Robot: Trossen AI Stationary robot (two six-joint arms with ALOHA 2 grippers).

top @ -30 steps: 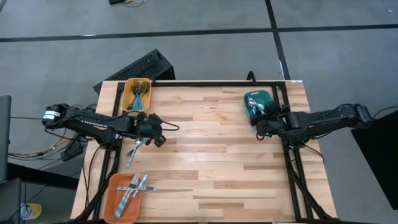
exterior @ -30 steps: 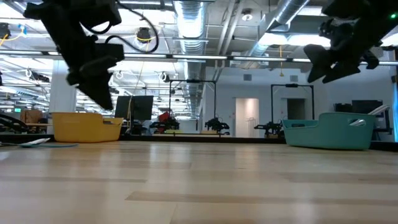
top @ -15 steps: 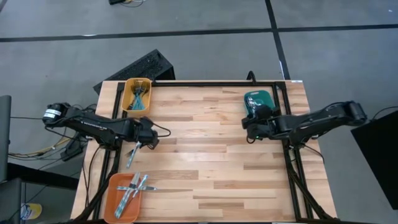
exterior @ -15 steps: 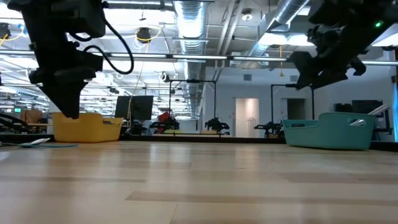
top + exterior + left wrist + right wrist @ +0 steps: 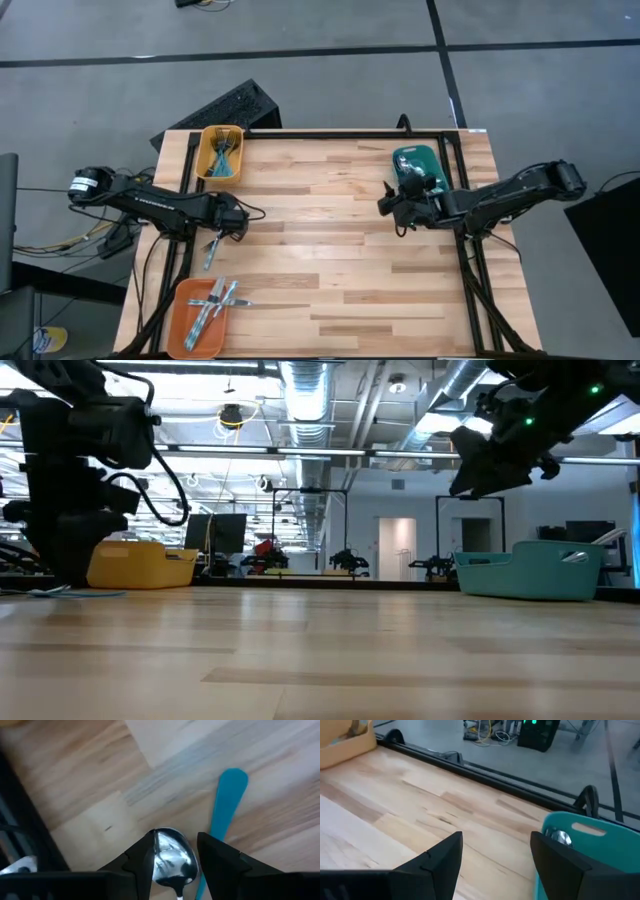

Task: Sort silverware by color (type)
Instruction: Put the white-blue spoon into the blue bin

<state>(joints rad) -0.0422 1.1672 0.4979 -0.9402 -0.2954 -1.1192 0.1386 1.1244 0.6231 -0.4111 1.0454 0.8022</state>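
At table's left edge, left gripper (image 5: 174,851) is straddling a spoon (image 5: 171,859), contact unclear, handle cut off; right gripper (image 5: 495,851) is hovering wide beside teal tray (image 5: 580,855).

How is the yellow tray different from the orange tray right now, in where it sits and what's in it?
The yellow tray sits at the table's far left corner; the orange tray sits at the near left corner. The yellow tray's silverware looks bunched, blue handles together; the orange tray's pieces lie crossed. Both are rectangular and hold blue-handled silverware.
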